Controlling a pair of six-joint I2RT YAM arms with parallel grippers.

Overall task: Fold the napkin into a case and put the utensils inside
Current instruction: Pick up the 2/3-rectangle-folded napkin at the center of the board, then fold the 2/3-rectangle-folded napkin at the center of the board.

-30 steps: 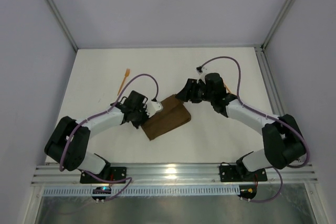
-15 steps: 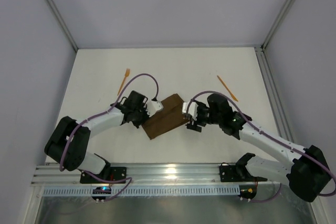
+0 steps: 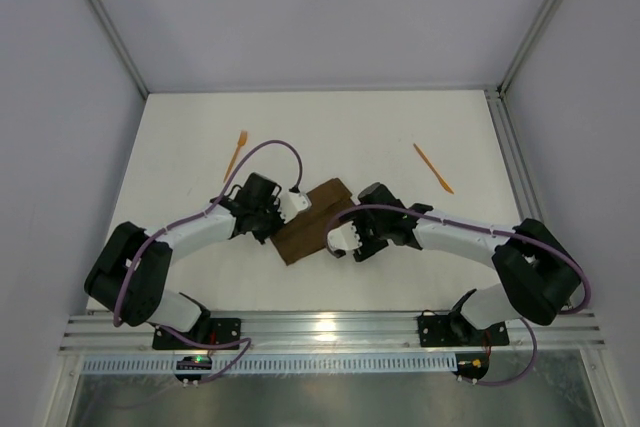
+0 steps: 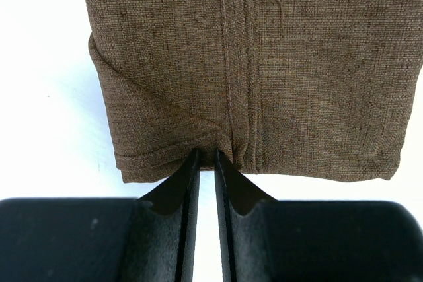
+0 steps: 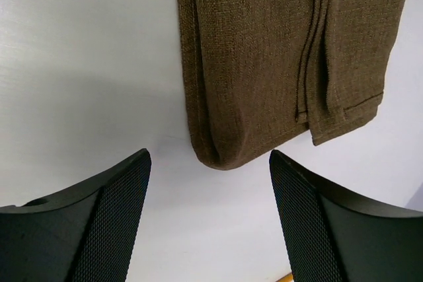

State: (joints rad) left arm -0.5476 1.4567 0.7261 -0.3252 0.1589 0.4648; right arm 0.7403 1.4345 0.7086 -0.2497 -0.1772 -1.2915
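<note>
From above, my right arm is swinging round from the napkin's far corner to its near side. My right gripper is now sitting just beside the folded napkin, which is lying mid-bench. A second ago that arm was covering the other utensil. Now it is showing, well apart to the right. The fork is lying where it was, off to the far left. My left gripper is staying put at the napkin's far-left end. Neither utensil is inside yet, so I'm judging we're still shaping the case, with me lining up a grip on the near end.

On the left wrist, my jaws are nearly together, clamping a pinch of the napkin's hem, and the cloth is puckering into them.

On the right wrist, my fingers are standing wide apart, wider than a second ago, and holding nothing. The napkin's layered corner is lying on the bench just ahead, between them and not touching either.
</note>
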